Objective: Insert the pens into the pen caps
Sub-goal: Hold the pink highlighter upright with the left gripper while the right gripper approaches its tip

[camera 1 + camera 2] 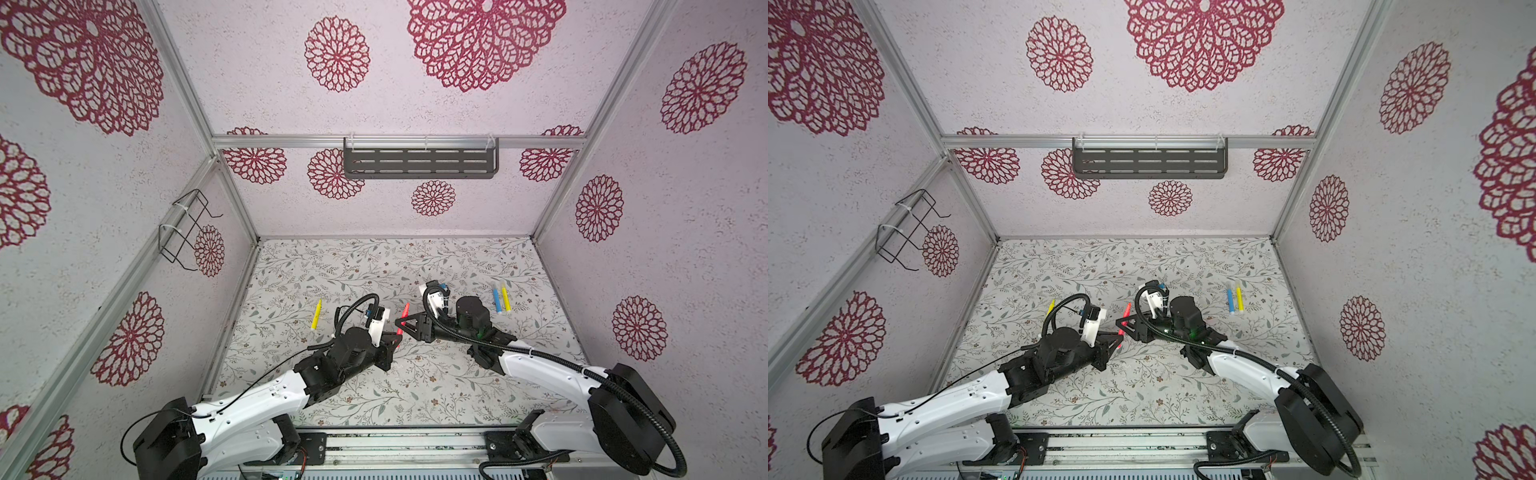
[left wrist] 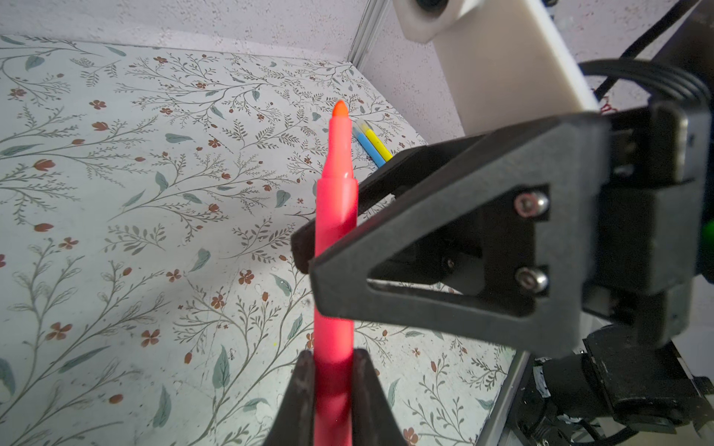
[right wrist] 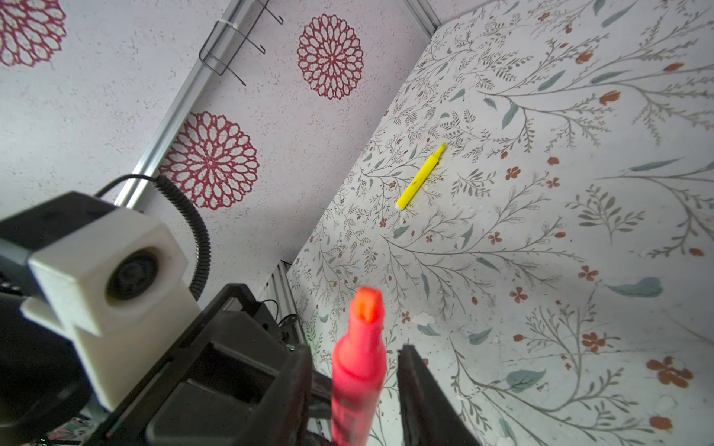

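Red-pink pen (image 2: 335,216): uncapped, orange tip bare, held in the air over mid-surface, clear of the surface (image 1: 374,266).
Left tool (image 2: 334,361): clamped on the lower barrel.
Right tool (image 3: 353,367): jaws apart, one on each side of the upper barrel just below the tip, with a gap showing on both sides.

Step in hand, as I judge it: a second grip or a handover.

- Centre the barrel between the right jaws before they meet, so the pen is not levered in the left grip.
- Grip the barrel, not the tapered neck, and keep off the wet tip.
- Left should let go only once the right holds firm.

Elsewhere: one yellow pen (image 3: 421,175) lies alone. A blue pen (image 1: 496,301) and a second yellow pen (image 1: 505,298) lie side by side, well apart from it. I see no loose cap.
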